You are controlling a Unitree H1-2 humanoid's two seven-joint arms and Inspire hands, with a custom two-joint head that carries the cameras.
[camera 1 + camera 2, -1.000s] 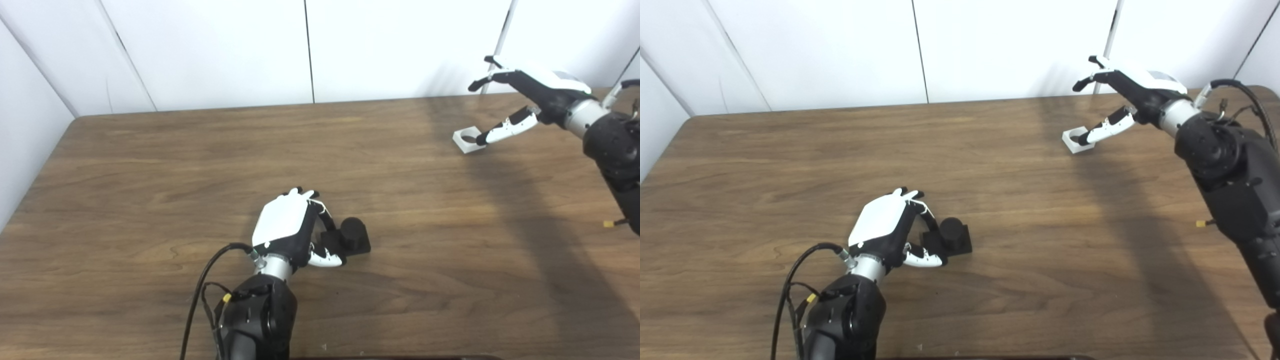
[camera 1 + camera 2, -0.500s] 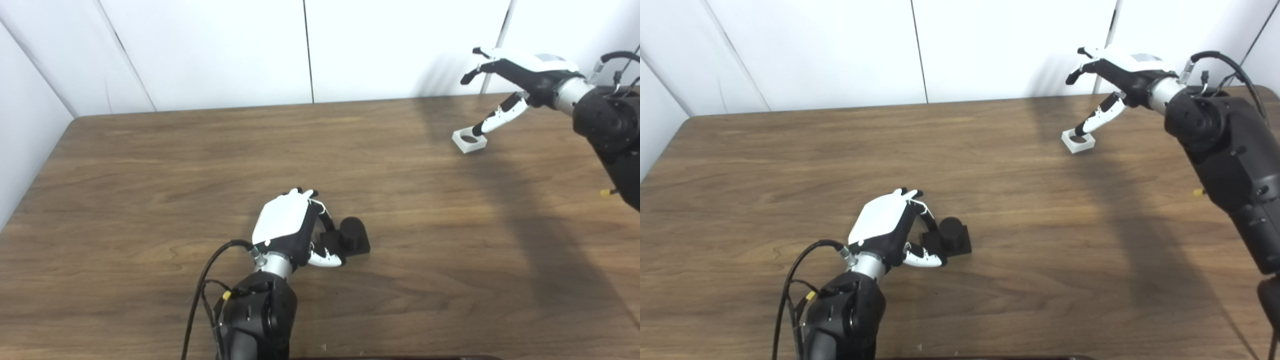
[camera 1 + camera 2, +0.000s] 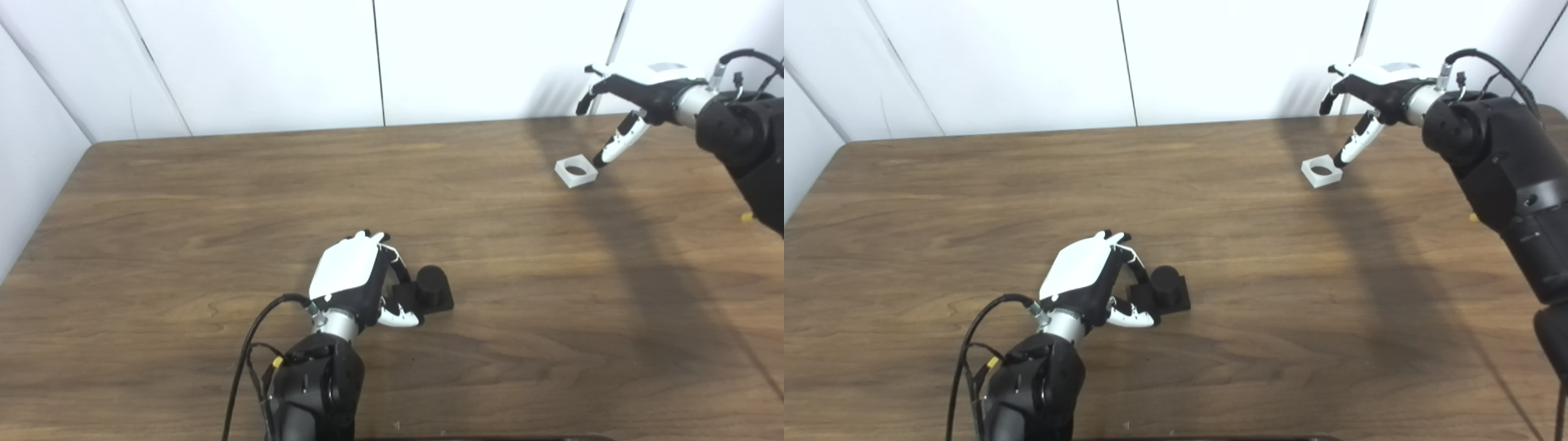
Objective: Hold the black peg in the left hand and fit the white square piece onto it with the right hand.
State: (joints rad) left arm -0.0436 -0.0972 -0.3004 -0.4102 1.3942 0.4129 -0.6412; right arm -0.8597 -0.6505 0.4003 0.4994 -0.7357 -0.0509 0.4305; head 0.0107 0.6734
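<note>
The black peg, a short cylinder on a square black base, stands on the wooden table near the front middle. My left hand lies against its left side, fingers and thumb curled round the base. The white square piece, with a round hole, lies flat at the far right. My right hand hovers open above and to the right of it, fingers spread. Its thumb points down, the tip just beside the piece's right corner. The piece also shows in the right eye view.
White wall panels rise right behind the table's far edge. A black cable loops beside my left forearm. The right arm's shadow falls across the right part of the table.
My right hand has swung farther back, its thumb turning from over the piece's hole to beside its right corner. The piece, left hand and peg have not moved.
</note>
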